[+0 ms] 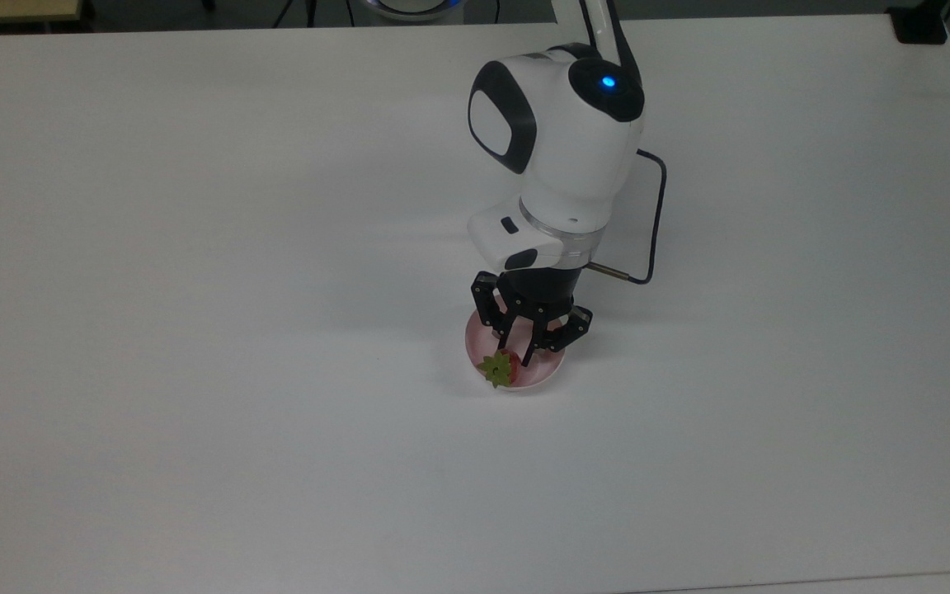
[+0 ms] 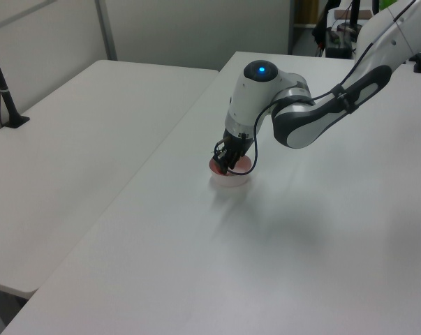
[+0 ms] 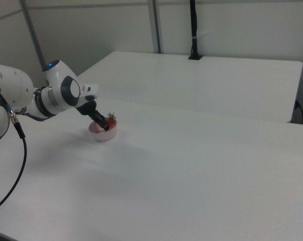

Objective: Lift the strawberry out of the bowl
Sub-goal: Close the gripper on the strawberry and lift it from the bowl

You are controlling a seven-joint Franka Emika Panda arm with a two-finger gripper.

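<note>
The small pale pink bowl (image 1: 547, 373) sits on the white table, just below the arm's wrist in the top view. My gripper (image 1: 514, 356) reaches down into it, fingers shut on the red strawberry (image 1: 501, 367), whose green leafy top faces up and toward the top view's left. In the right view the strawberry (image 3: 111, 120) sits at about rim height of the bowl (image 3: 102, 134), leaves sticking up above it, with the gripper (image 3: 107, 124) slanting in from the right view's left. From the left view's angle the gripper (image 2: 224, 165) covers part of the bowl (image 2: 232, 180).
A black cable (image 1: 656, 223) loops off the wrist toward the top view's right. A black clamp (image 1: 920, 25) sits at the table's far right corner. A second white table (image 2: 70, 153) adjoins on the left view's left, with a black post (image 2: 4, 91) on it.
</note>
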